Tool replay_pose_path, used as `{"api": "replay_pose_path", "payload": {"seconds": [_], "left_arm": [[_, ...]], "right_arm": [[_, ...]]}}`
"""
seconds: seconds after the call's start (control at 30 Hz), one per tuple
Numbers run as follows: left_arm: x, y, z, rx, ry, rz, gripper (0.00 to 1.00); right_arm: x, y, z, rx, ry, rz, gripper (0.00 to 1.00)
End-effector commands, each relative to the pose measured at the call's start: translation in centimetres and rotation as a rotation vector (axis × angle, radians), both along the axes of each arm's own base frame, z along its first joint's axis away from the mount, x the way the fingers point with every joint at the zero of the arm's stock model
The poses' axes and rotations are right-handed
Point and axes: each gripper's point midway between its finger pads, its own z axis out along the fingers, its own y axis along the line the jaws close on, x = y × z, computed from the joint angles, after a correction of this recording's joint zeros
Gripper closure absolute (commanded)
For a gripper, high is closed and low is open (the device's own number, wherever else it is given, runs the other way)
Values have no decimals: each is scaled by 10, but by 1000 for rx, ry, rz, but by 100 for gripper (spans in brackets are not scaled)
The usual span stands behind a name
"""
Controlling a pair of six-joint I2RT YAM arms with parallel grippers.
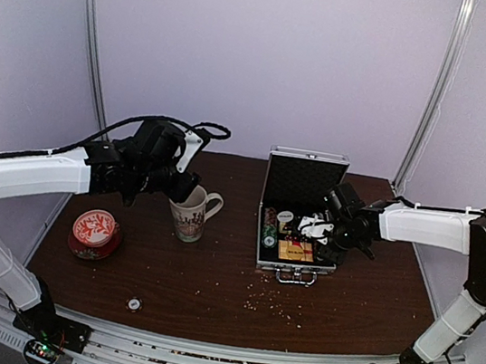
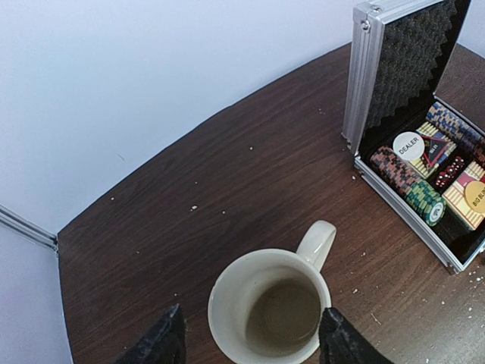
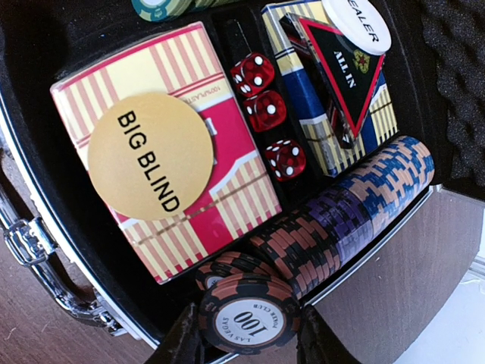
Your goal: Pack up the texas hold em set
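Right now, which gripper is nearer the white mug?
Left. The left gripper hangs right over the mug. The right gripper is off at the open case, pinching a 100 chip.

The raised lid (image 1: 304, 180) walls the far side of the briefcase (image 1: 257, 259); its left half lies open from above. The mug (image 1: 190, 213) stands below the left gripper (image 2: 250, 345).

I see silver case (image 2: 361, 83) at far edge, black egg-crate lining. Chip row (image 3: 341, 227) runs brown-black to purple-blue; 100 chip (image 3: 248, 312) brown-black, white centre. Red-yellow striped box (image 3: 231, 163), blue-yellow striped box (image 3: 303, 98). Dice (image 3: 265, 110) red, white pips. Mug (image 1: 191, 214) white, reddish print. Tin (image 1: 94, 233) near left edge red-white. Worktop (image 1: 343, 307) dark brown.
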Motion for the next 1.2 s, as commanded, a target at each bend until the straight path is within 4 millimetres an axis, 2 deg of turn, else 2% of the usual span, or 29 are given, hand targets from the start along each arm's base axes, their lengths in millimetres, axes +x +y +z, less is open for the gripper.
{"api": "replay_pose_path", "payload": {"seconds": [0.0,0.3,0.53,0.63,0.87,1.17], "left_arm": [[4,-7,13,-31,-25,-11,39],[4,-8,13,-32,-22,-15,39],[4,-9,12,-31,-18,-18,39],[4,-9,10,-28,-12,-21,39],[3,-11,8,-24,-5,-25,39],[4,-12,6,-25,2,-29,39]], "right_arm": [[3,-5,-3,-14,-11,-12,59],[5,-4,0,-7,-23,-19,52],[7,-5,-2,-14,-22,-25,50],[6,-6,-4,-21,-11,-26,48],[4,-16,-20,-80,27,-40,36],[30,-20,-12,-56,-23,-118,36]]}}
